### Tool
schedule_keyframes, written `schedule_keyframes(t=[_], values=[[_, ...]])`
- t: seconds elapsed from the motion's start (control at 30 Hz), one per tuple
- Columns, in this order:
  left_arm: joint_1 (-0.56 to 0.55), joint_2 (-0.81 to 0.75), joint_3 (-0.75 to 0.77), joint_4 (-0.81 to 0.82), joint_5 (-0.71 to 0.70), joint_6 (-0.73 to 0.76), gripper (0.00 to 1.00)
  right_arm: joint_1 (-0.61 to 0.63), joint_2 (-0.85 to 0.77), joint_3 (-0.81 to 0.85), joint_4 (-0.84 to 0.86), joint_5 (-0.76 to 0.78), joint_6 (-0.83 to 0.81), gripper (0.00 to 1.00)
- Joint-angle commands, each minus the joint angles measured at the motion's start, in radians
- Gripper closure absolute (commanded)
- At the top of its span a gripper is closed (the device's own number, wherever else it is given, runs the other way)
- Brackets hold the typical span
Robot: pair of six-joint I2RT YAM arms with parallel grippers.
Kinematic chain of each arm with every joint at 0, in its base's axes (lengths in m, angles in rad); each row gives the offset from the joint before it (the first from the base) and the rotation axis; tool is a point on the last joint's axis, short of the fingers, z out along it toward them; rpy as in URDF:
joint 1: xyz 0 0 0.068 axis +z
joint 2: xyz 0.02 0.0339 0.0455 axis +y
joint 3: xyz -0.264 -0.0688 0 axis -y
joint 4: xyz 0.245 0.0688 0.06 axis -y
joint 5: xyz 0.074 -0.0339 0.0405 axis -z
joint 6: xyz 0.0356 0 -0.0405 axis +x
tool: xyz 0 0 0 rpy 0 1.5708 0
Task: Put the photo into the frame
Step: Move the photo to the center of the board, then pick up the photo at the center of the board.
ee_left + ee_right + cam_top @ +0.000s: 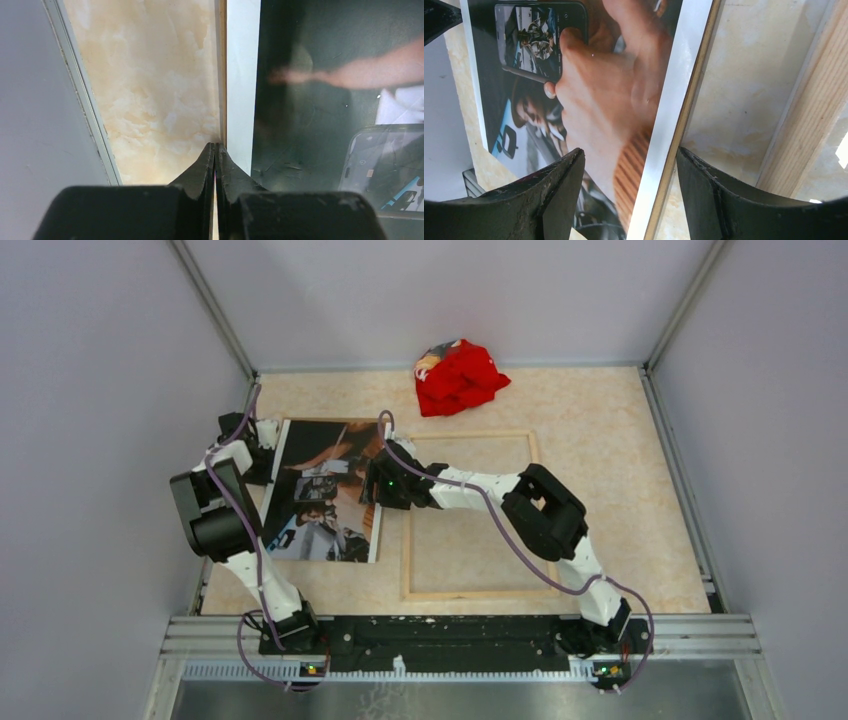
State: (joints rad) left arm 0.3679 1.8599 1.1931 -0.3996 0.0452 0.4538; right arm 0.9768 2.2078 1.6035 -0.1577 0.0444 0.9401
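The jaws of the right arm (530, 510) stand wide apart, astride the right-hand border of the photo (325, 495), one finger over the printed picture and the other over bare surface (600, 460); nothing is held between them. The jaws of the left arm (225, 510) are pressed together at the photo's far left edge, tips down on the line where paper meets surface; whether a sliver of that edge is nipped between them cannot be told from the wrist view. The photo lies flat and face up on the left side of the surface, with a thin brown board (683, 120) showing just under its border; the frame (475, 593) lies just beside it to the right, pale wood upward, its opening showing the surface through it. A crumpled red cloth (458, 378) sits at the far side, well apart from both. The print looks light, thin and stiff, likely to slide on the smooth surface if taken by one corner; the safer hold is judged to be a pinch on the white border, at opposite edges, so the sheet stays level across the short gap to the frame. The frame looks stiff, and the print is not yet in it.
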Motion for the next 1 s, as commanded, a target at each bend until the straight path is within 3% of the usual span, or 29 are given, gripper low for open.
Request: schedule_keyframes(t=[0.0, 0.17, 0.43, 0.73, 0.97], values=[[-0.007, 0.004, -0.033, -0.045, 0.078, -0.029, 0.94, -0.003, 0.027, -0.009, 0.032, -0.037, 0.027, 0.33], [-0.013, -0.035, -0.081, -0.001, 0.061, -0.032, 0.93, -0.003, -0.002, -0.027, 0.063, -0.043, 0.052, 0.33], [-0.044, -0.065, -0.121, -0.004, 0.092, -0.027, 0.93, 0.006, 0.01, 0.073, -0.048, -0.022, 0.005, 0.35], [-0.06, -0.091, -0.168, 0.022, 0.072, -0.015, 0.92, 0.007, -0.006, 0.012, 0.054, -0.113, 0.053, 0.36], [-0.15, -0.162, -0.237, 0.066, -0.014, 0.013, 0.89, 0.006, -0.012, -0.019, 0.093, -0.143, 0.083, 0.36]])
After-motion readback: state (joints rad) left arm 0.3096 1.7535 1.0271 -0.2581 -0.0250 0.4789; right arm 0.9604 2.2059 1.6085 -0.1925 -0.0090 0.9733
